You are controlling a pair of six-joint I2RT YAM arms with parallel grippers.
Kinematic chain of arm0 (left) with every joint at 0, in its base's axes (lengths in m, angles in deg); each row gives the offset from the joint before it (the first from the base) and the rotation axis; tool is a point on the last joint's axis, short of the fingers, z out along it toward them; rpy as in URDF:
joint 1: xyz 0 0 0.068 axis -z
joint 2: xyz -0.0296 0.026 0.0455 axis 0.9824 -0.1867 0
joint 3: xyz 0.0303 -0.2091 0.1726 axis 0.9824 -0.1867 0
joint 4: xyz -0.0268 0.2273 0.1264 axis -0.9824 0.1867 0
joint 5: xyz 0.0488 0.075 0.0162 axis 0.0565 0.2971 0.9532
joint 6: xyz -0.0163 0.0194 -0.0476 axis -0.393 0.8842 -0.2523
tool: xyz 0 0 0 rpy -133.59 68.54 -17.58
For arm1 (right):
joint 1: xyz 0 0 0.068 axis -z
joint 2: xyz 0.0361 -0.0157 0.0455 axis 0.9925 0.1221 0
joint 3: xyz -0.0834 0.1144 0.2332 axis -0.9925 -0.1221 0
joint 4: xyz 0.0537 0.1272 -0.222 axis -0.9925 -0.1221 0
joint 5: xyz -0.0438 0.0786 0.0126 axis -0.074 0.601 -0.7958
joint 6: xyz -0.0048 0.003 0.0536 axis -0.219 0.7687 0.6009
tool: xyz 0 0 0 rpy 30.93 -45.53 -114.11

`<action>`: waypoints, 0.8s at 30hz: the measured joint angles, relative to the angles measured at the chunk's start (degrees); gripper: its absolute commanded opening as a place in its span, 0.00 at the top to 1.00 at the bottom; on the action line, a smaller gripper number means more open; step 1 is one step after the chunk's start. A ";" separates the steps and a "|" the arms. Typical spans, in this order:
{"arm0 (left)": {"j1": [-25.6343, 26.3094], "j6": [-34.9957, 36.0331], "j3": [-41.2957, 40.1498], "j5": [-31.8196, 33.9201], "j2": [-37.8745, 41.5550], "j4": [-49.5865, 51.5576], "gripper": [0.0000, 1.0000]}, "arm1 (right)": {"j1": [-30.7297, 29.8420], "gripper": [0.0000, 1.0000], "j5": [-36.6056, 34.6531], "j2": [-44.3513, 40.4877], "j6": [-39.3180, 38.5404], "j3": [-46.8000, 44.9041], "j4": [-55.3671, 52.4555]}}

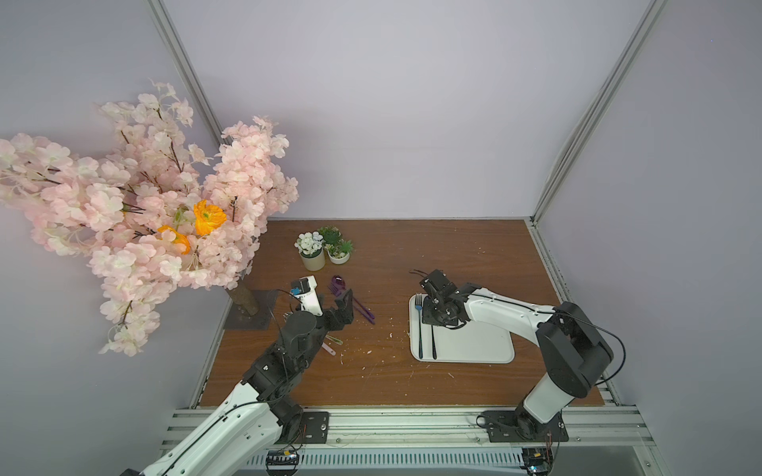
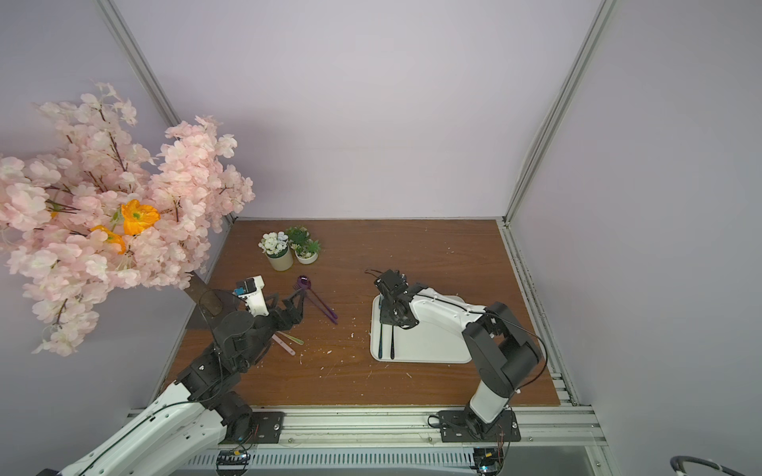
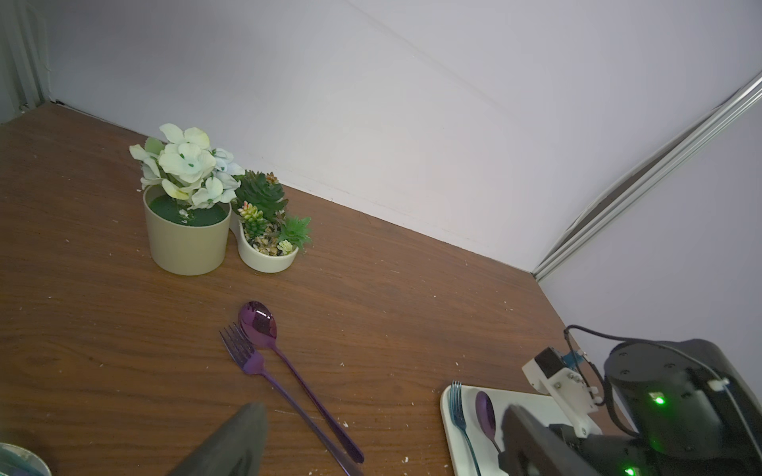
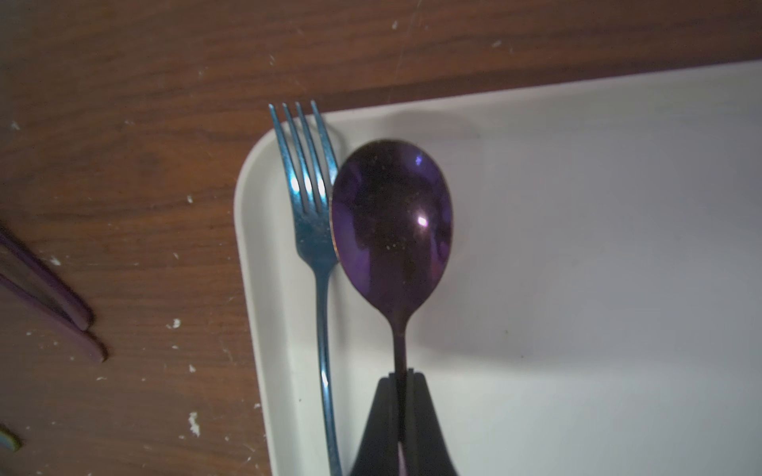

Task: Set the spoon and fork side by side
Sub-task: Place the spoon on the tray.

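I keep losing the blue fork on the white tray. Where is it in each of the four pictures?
In a top view: blue fork along the white tray's left edge.
In a top view: same spot, the tray's left edge.
Left wrist view: on the tray, between its rim and the purple spoon.
Right wrist view: mid-picture, close beside the purple spoon.
Shared landmark: the white tray.

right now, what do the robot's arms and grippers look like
The left arm and right arm have white shells, black joints, thin black cables, white wrist camera mounts. The left gripper and right gripper have dark tapered fingers. Green lights glow on the right arm.
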 measured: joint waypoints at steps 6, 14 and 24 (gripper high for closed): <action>0.00 0.00 0.00 0.02 0.22 0.02 0.08 | 0.28 1.00 -0.57 1.70 -0.26 0.15 0.81; 0.00 0.02 0.00 0.02 0.24 0.02 0.08 | 0.59 0.99 -1.03 1.75 -0.28 0.15 1.60; 0.00 0.00 0.00 0.04 0.24 0.02 0.08 | 0.61 0.94 -1.01 2.51 -0.26 -0.39 3.93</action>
